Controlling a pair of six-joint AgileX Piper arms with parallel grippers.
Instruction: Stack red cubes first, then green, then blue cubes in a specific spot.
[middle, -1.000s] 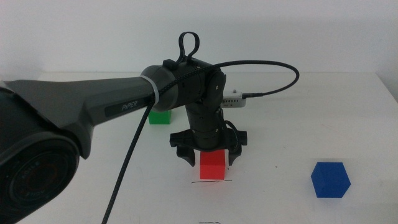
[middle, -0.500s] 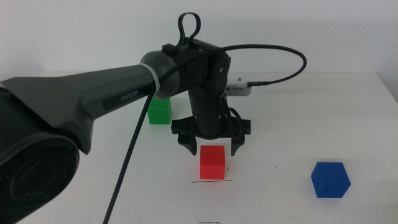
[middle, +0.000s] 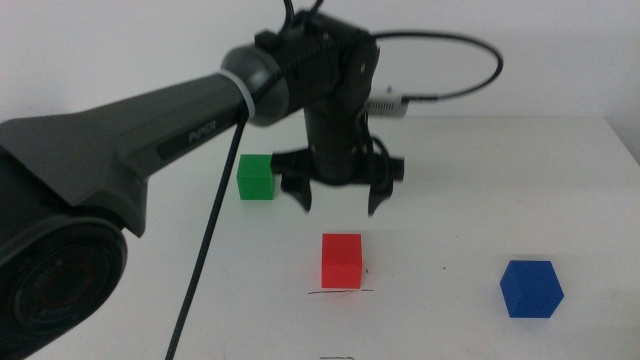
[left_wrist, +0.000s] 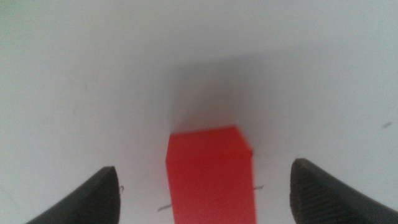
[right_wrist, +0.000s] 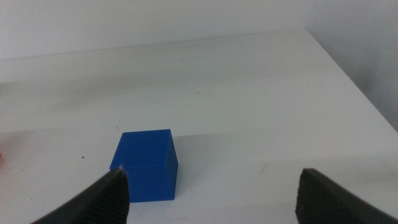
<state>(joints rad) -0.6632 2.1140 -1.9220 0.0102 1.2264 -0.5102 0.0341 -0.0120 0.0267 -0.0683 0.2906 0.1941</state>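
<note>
Red cube (middle: 341, 260) sits at lower centre of the middle view, resting on the table with its front edge just behind the short black line (middle: 339, 292), free of any grip. Directly above and behind it hangs the left gripper (middle: 340, 200), fingers spread wide and pointing down, empty, with clear air between the tips and the cube's top; the left wrist view shows the same cube (left_wrist: 210, 171) between the two parted dark tips. From those fingers the arm climbs through a dark wrist with a looping black cable, then runs as a thick grey link down to the frame's lower left. Green cube (middle: 256, 177) stands left of centre, beside the gripper and apart from it. Blue cube (middle: 531, 288) lies at lower right, well apart from the red one. The right gripper (right_wrist: 211, 199) shows only in its own wrist view, fingers wide apart, hovering near the blue cube (right_wrist: 145, 165). The table (middle: 480, 180) is plain white and matte, with a white wall behind its far edge.
</note>
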